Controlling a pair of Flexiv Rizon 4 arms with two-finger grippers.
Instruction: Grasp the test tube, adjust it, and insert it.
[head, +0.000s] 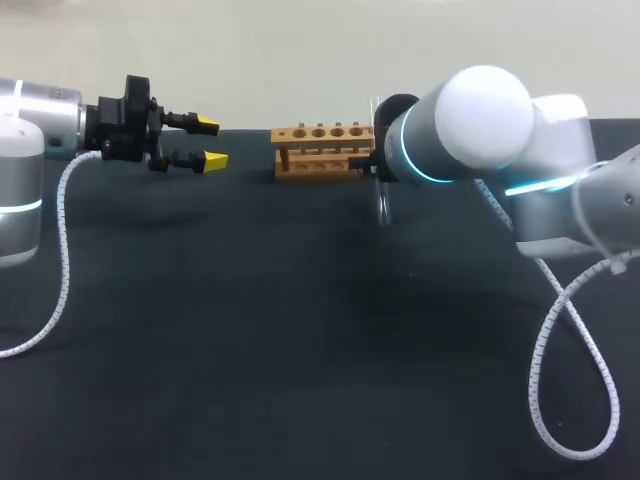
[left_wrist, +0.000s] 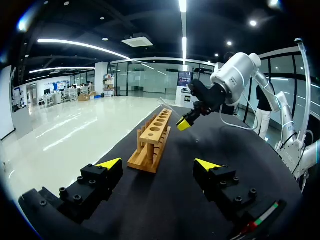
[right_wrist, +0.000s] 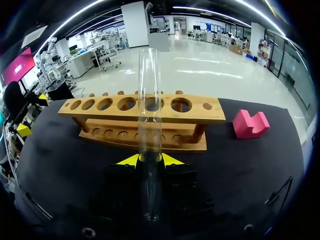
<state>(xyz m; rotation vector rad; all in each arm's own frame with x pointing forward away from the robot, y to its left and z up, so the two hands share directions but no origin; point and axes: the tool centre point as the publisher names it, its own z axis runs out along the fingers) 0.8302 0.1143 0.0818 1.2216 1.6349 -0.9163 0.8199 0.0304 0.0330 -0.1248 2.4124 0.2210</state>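
A clear glass test tube (right_wrist: 149, 100) is held tilted between the yellow tips of my right gripper (right_wrist: 150, 160), which is shut on it low on its length. Just ahead of it is the wooden rack (right_wrist: 135, 107) with several empty holes on top. In the head view the tube (head: 382, 205) hangs at the right end of the rack (head: 320, 150), its middle hidden behind my right arm. Left of the rack, my left gripper (head: 210, 142) hovers open and empty. In its own view the left gripper (left_wrist: 157, 165) faces the rack (left_wrist: 152, 137) end-on, with the right gripper (left_wrist: 186, 122) beyond.
A pink notched block (right_wrist: 250, 124) lies on the black table (head: 300, 350) beside the rack's right end. White cables trail from both arms along the table's sides.
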